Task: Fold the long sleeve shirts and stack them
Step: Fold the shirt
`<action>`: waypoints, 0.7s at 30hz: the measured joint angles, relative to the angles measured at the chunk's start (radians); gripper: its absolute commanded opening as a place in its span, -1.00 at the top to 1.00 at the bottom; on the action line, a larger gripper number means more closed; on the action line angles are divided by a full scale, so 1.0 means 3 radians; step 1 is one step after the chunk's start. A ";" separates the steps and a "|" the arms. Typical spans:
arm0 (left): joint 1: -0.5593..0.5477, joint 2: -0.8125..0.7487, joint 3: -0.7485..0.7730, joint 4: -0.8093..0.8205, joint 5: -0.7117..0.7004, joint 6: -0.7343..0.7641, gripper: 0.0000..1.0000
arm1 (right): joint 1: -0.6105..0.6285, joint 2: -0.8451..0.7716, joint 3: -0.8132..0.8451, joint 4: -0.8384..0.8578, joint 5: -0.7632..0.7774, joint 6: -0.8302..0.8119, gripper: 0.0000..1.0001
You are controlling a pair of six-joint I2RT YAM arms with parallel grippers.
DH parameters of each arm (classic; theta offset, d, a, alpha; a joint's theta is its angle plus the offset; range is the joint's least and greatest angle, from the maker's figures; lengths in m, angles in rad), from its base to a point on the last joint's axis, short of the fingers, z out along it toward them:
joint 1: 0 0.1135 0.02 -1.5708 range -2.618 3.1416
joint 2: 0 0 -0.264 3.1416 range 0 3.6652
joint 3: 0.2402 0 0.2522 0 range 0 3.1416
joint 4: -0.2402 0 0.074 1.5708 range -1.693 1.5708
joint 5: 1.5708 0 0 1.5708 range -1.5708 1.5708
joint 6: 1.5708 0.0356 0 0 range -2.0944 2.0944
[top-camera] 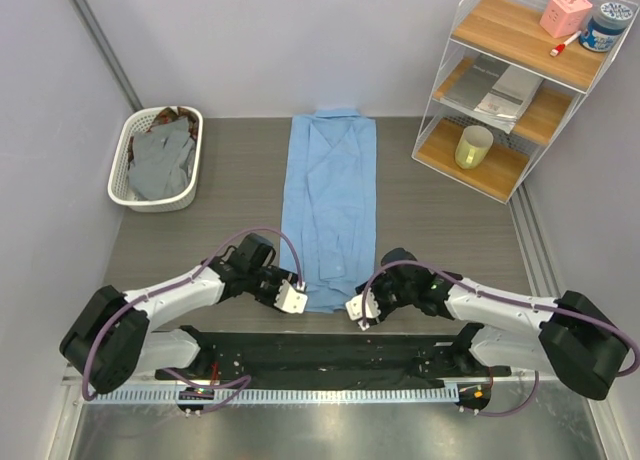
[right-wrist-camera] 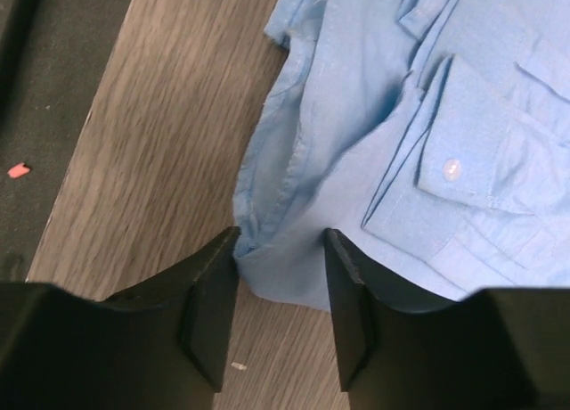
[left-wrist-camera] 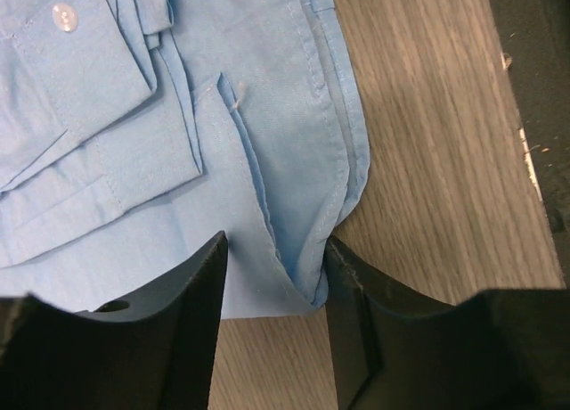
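Left end effector (left-wrist-camera: 276,250) astride blue shirt (left-wrist-camera: 267,89) hem, cuff button (left-wrist-camera: 63,17) wrist-view only

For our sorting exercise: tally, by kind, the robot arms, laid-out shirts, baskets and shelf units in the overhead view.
Robot arms: 2, left arm and right arm
Laid-out shirts: 1, light blue shirt
Baskets: 1, white laundry basket
Shelf units: 1, wire shelf unit
Total: 5

Top camera looks down from behind; wrist cameras (very close) share the shirt (top-camera: 333,205).
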 measured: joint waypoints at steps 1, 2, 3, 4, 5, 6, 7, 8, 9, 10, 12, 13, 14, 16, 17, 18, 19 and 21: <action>-0.0003 0.0006 -0.0001 0.0013 -0.0015 0.0008 0.26 | 0.0004 -0.0038 -0.0029 0.0001 0.0013 -0.0025 0.24; -0.0003 0.0006 -0.0005 0.0019 -0.0033 0.0008 0.36 | 0.0004 -0.0060 -0.0053 0.0003 0.0013 -0.0058 0.35; -0.0004 0.0006 -0.0009 0.0019 -0.0047 0.0006 0.45 | 0.0004 -0.0072 -0.0065 0.0006 0.0019 -0.0084 0.48; -0.0008 0.0005 -0.0015 0.0018 -0.0060 0.0014 0.65 | 0.0006 -0.0078 -0.0074 -0.0009 0.0037 -0.0090 0.65; -0.0017 0.0001 -0.0022 0.0004 -0.0060 0.0017 0.75 | 0.0010 -0.0076 -0.0076 -0.0027 0.0048 -0.0102 0.94; -0.0023 -0.0011 -0.0023 -0.0031 -0.0062 0.0022 0.91 | 0.0023 -0.0076 -0.0076 -0.0048 0.0075 -0.0093 0.97; -0.0033 -0.0028 -0.0022 -0.0062 -0.0064 0.0014 0.96 | 0.0027 -0.0076 -0.0075 -0.0066 0.0095 -0.0095 0.97; -0.0052 -0.0057 -0.0020 -0.0109 -0.0060 0.0018 1.00 | 0.0046 -0.0076 -0.0070 -0.0080 0.0118 -0.0061 0.97; -0.0090 -0.0109 -0.0015 -0.0167 -0.0061 0.0011 1.00 | 0.0072 -0.0076 -0.0060 -0.0099 0.0153 -0.0014 0.97; -0.0118 -0.0150 -0.0008 -0.0214 -0.0057 -0.0001 1.00 | 0.0109 -0.0083 -0.0041 -0.0142 0.0187 0.0027 0.97; -0.0200 -0.0271 0.0028 -0.0390 -0.0024 -0.0020 1.00 | 0.0195 -0.0149 0.0009 -0.0298 0.0239 0.0161 0.97; -0.0224 -0.0332 0.0042 -0.0477 -0.0001 -0.0028 1.00 | 0.0233 -0.0211 0.0028 -0.0374 0.0256 0.0212 0.97; -0.0249 -0.0416 0.0061 -0.0591 0.0029 -0.0034 1.00 | 0.0282 -0.0318 0.0048 -0.0484 0.0275 0.0287 0.97; -0.0290 -0.0614 0.0086 -0.0830 0.0094 -0.0057 1.00 | 0.0420 -0.0635 0.0085 -0.0699 0.0306 0.0440 0.98; -0.0301 -0.0715 0.0100 -0.0954 0.0132 -0.0083 1.00 | 0.0495 -0.0801 0.0113 -0.0792 0.0313 0.0516 0.98; -0.0309 -0.0827 0.0114 -0.1076 0.0168 -0.0106 1.00 | 0.0566 -0.0936 0.0153 -0.0880 0.0326 0.0600 0.97; -0.0314 -0.0936 0.0131 -0.1184 0.0196 -0.0140 1.00 | 0.0613 -0.1027 0.0200 -0.0945 0.0341 0.0679 0.97; -0.0322 -0.1072 0.0188 -0.1350 0.0219 -0.0229 1.00 | 0.0661 -0.1066 0.0304 -0.1036 0.0389 0.0813 0.97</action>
